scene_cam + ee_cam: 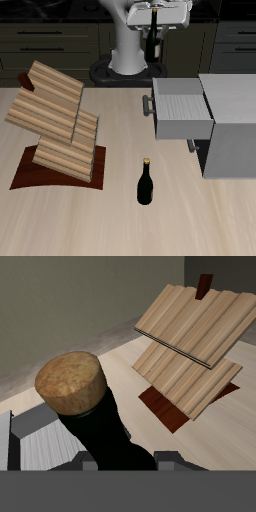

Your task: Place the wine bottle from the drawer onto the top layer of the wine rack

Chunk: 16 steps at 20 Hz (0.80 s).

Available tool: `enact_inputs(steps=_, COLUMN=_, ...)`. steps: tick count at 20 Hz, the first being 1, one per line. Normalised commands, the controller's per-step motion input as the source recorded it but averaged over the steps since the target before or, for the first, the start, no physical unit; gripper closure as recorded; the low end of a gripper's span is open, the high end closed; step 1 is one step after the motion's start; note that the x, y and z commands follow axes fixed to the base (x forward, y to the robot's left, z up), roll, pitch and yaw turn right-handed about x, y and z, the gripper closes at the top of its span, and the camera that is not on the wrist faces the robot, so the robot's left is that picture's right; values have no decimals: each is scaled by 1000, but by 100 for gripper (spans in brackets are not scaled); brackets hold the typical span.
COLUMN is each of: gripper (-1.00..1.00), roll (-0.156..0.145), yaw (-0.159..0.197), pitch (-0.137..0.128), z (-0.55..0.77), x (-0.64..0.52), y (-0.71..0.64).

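Hanging high, the hand [153, 40] grips the wine bottle [152, 44].

No text, brand, number or sign can be read anywhere. The slim near-black glass bottle with the cork-coloured cap [100, 416] shows a bare dark body, and the second dark bottle [145, 184], standing on the table in front of the light grey metal drawer [180, 106], shows no legible label.
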Motion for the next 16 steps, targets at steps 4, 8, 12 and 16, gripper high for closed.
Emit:
enact_inputs(steps=4, gripper=100, roll=96, yaw=-154, pitch=86, z=0, x=22, y=192)
enact_inputs(steps=8, gripper=100, roll=50, yaw=-68, pitch=37, z=42, x=2, y=137)
enact_inputs(steps=12, gripper=100, roll=91, yaw=-171, pitch=97, z=15, x=194, y=67)
enact_inputs(steps=16, gripper=100, roll=142, yaw=-104, pitch=81, z=17, x=146, y=120)
